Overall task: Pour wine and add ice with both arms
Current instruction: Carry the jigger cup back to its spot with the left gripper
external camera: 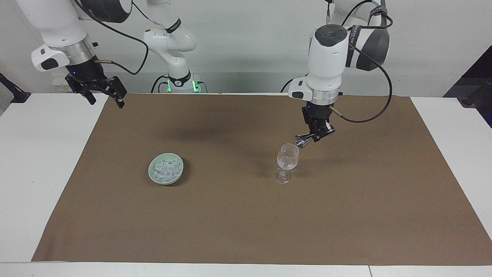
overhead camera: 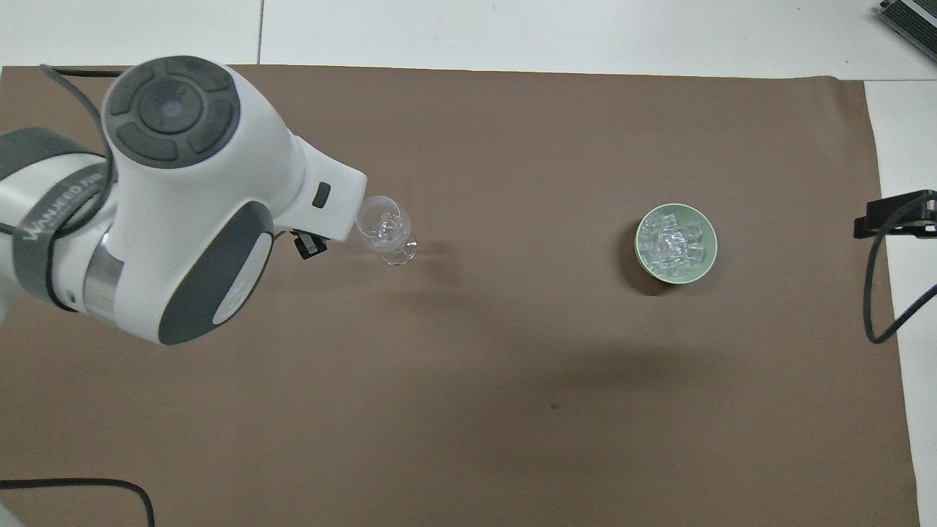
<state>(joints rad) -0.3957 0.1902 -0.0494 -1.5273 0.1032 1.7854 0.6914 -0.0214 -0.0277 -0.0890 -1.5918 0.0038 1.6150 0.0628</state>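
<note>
I see two containers on the brown cloth (external camera: 246,215) that covers the white bench (external camera: 34,161). One pale green round bowl (external camera: 166,174) sits toward the right arm's end, and a heap of small clear ice cubes (external camera: 165,169) lies in it, too many and too tightly piled for me to count. One clear stemmed wine glass (external camera: 287,161) stands upright toward the left arm's end, well apart from the bowl; I cannot tell what, if anything, is in its cup.

My left gripper (external camera: 318,134) hangs over the cloth just beside the glass's rim, clamped on one small silver metal jigger (external camera: 303,141), which is tilted with its mouth toward the glass. The jigger's mouth sits just above the rim.

My right gripper (external camera: 103,93) waits in the air over the cloth's edge at the right arm's end, its fingers spread wide with nothing between them. In the overhead view only its black tip (overhead camera: 894,217) shows.
</note>
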